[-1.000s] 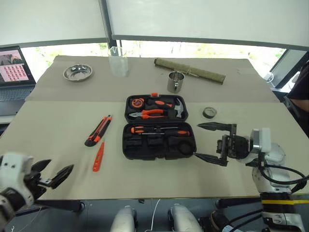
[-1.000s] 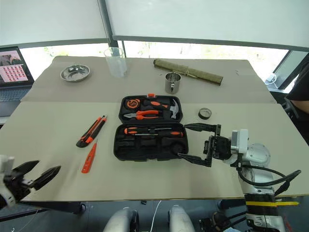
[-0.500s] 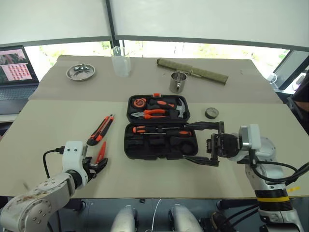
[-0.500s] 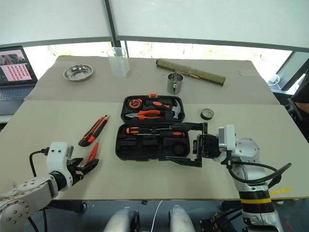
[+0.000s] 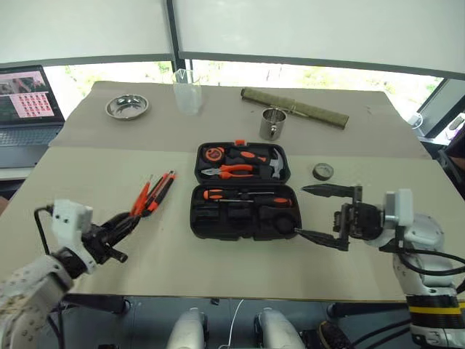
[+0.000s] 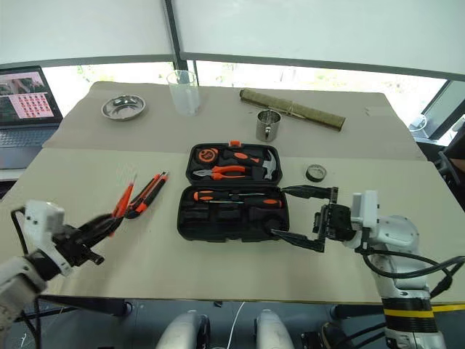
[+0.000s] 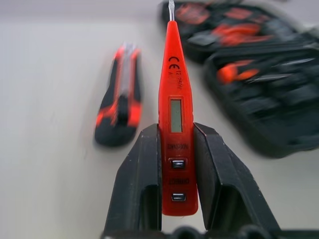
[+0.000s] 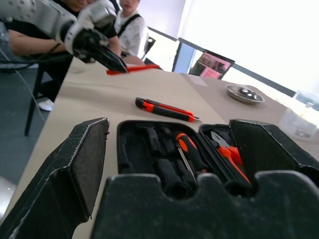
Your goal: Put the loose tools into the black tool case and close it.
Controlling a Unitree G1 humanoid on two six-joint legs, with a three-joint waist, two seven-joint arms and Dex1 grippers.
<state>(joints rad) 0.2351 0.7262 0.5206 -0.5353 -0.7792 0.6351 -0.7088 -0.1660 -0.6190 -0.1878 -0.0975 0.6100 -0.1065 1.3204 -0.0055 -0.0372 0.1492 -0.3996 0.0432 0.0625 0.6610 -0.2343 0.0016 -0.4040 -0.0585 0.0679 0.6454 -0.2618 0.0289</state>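
Orange plastic shows between the two black fingers of the left claw point(image 7: 177, 189): it is clamped on the small pen-like tool point(image 7: 175, 119), gripping the tool's rear end, with the metal tip pointing away from the wrist. In the head views this claw point(image 5: 123, 222) is raised above the desk point(image 5: 218, 273) near its front left corner, the tool slanting toward the middle of the desk. The utility knife point(image 5: 161, 190) lies flat on the desk just past the tool's tip, well left of the tool case point(image 5: 243, 193).

The case lies open at the middle of the desk, its lid toward the far edge; two screwdrivers point(image 5: 243, 196) sit in the front half. The right claw point(image 5: 325, 214) is spread wide just beside the case's right end, holding nothing, its fingers pointing at the case. Bare desk runs along the front edge between the two claws and between knife and case.
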